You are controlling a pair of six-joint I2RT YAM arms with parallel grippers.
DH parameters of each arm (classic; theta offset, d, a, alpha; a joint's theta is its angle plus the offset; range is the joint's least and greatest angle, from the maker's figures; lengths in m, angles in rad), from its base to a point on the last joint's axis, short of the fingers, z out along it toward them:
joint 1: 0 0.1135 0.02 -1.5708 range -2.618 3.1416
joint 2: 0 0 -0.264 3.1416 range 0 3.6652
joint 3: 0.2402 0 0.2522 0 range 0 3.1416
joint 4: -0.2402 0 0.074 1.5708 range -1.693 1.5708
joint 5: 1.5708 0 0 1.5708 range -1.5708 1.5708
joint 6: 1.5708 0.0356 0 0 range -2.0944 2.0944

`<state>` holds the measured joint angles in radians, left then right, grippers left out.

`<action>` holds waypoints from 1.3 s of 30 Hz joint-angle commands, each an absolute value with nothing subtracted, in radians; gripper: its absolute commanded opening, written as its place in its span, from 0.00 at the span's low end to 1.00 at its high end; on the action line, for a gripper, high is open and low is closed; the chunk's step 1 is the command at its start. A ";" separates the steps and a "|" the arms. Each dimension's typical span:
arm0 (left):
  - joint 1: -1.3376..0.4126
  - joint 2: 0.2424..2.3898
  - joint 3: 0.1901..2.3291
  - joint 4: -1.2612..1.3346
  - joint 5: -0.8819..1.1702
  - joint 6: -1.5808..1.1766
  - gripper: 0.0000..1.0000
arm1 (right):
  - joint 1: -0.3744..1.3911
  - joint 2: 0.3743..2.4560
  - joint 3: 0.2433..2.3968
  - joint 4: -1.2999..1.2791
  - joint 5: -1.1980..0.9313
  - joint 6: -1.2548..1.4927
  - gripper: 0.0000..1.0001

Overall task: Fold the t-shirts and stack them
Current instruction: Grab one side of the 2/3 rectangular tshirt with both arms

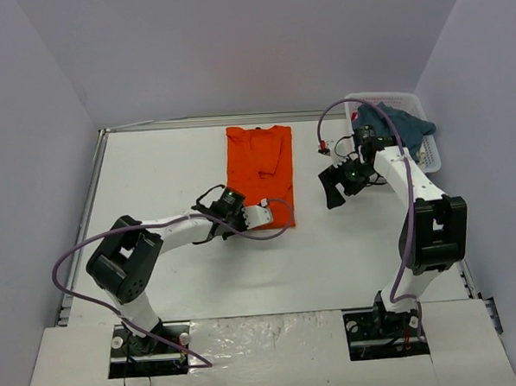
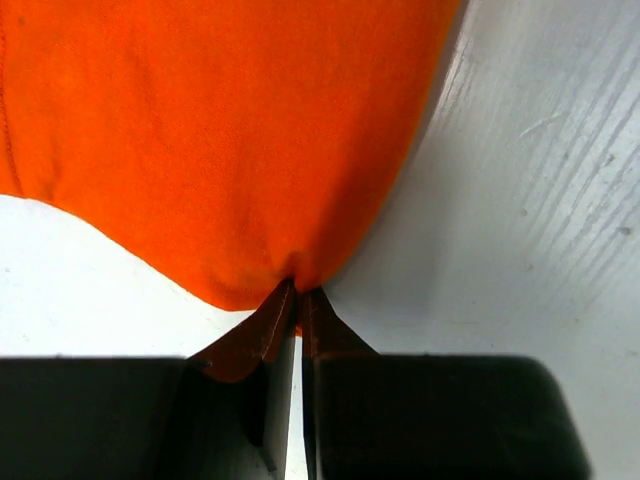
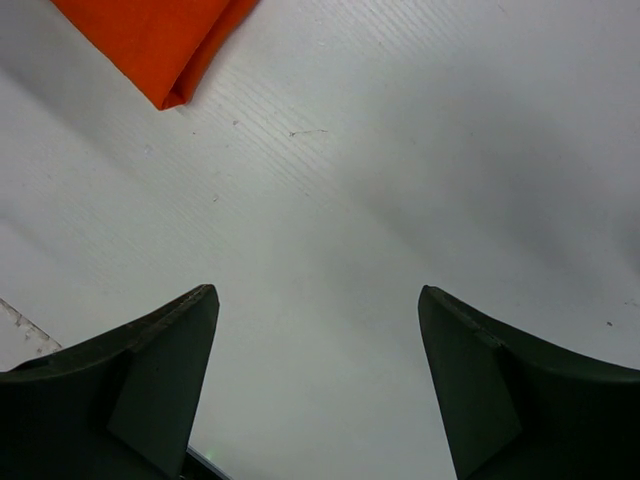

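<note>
left gripper clamped on edge of orange t-shirt | right gripper spread wide, holding nothing, over table | teal t-shirt draped in basket

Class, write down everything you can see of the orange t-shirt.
The orange t-shirt is plain, bright, soft-looking cloth, folded lengthwise into a narrow strip with a sleeve folded inward on top. It lies flat on the white table, toward the far side. The left end effector is shut on its near edge, pinching a small pucker.
</note>
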<state>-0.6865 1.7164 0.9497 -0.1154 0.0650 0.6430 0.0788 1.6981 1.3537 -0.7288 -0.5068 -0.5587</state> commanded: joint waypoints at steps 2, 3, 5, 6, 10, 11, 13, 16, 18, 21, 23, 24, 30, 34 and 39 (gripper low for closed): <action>-0.640 1.689 0.980 -0.314 0.215 0.617 0.02 | 0.075 1.634 1.341 -0.756 -0.561 -0.581 0.76; -0.635 1.681 0.986 -0.349 0.234 0.615 0.02 | 0.075 1.628 1.339 -0.752 -0.574 -0.587 0.74; -0.611 1.669 1.018 -0.414 0.319 0.606 0.02 | 0.074 1.595 1.321 -0.729 -0.625 -0.609 0.72; -0.601 1.667 1.032 -0.438 0.349 0.603 0.02 | 0.077 1.580 1.312 -0.720 -0.644 -0.621 0.72; -0.578 1.677 1.089 -0.544 0.471 0.598 0.02 | 0.106 1.482 1.264 -0.706 -0.724 -0.715 0.70; -0.575 1.677 1.101 -0.554 0.477 0.598 0.02 | 0.118 1.464 1.255 -0.703 -0.744 -0.730 0.70; -0.569 1.686 1.121 -0.580 0.501 0.597 0.02 | 0.182 1.410 1.218 -0.701 -0.746 -0.770 0.70; -0.557 1.704 1.140 -0.601 0.532 0.581 0.02 | 0.270 1.375 1.172 -0.683 -0.713 -0.767 0.70; -0.549 1.726 1.163 -0.617 0.560 0.571 0.02 | 0.290 1.358 1.106 -0.643 -0.701 -0.765 0.66; -0.548 1.753 1.187 -0.643 0.583 0.565 0.02 | 0.353 1.327 1.025 -0.571 -0.640 -0.762 0.61; -0.548 1.778 1.212 -0.669 0.594 0.560 0.02 | 0.408 1.338 0.987 -0.519 -0.589 -0.762 0.58; -0.546 1.785 1.219 -0.669 0.600 0.560 0.02 | 0.429 1.344 0.977 -0.518 -0.572 -0.762 0.57; -0.537 1.833 1.265 -0.699 0.621 0.545 0.02 | 0.552 1.446 0.974 -0.431 -0.491 -0.765 0.52; -0.537 1.847 1.273 -0.704 0.632 0.538 0.02 | 0.589 1.512 1.005 -0.417 -0.492 -0.776 0.51; -0.520 1.855 1.285 -0.726 0.672 0.545 0.02 | 0.614 1.597 1.023 -0.368 -0.472 -0.787 0.51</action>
